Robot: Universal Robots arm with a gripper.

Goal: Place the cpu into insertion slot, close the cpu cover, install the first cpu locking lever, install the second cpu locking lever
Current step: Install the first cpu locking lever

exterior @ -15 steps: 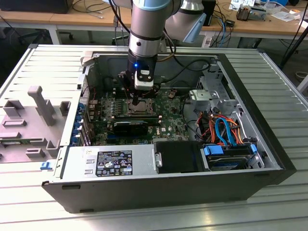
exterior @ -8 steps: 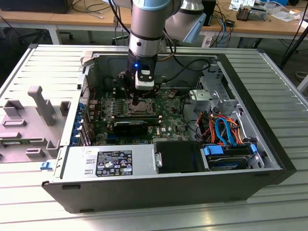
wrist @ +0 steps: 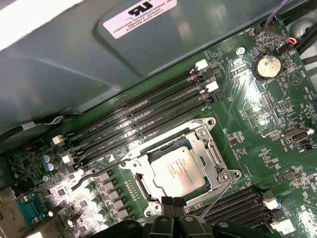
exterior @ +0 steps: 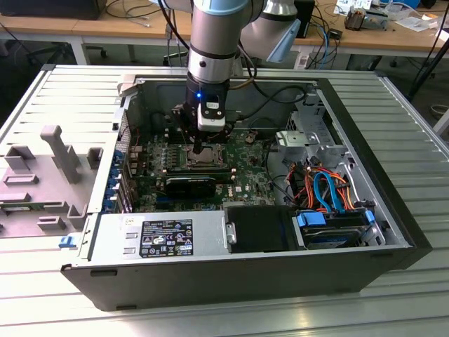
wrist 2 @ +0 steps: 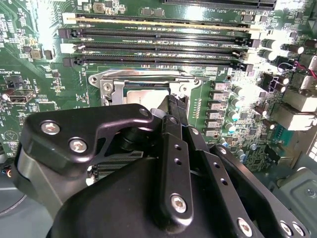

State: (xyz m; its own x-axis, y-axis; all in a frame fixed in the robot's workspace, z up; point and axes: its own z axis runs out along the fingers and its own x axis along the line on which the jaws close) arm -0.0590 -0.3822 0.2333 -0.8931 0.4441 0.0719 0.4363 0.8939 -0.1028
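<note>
Dull silver-grey metal of the cpu (wrist: pixel 178 171), seated in the insertion slot (wrist: pixel 142 184) mid-motherboard (wrist: pixel 257 99), between the banks of memory slots (wrist: pixel 138 124), cpu cover (wrist: pixel 212 148) lying flat around it. Likely hazards: slipping off the thin wire locking lever (wrist: pixel 218 198), apparently unlatched beside the socket, and gouging the board; letting that springy wire snap back; pushing crooked and stressing the cover's hinge. Gripper (wrist: pixel 172 202) poised at the socket's edge, fingertips pressed together, clamping nothing visible; touching the frame or hovering just above it, cannot tell.
</note>
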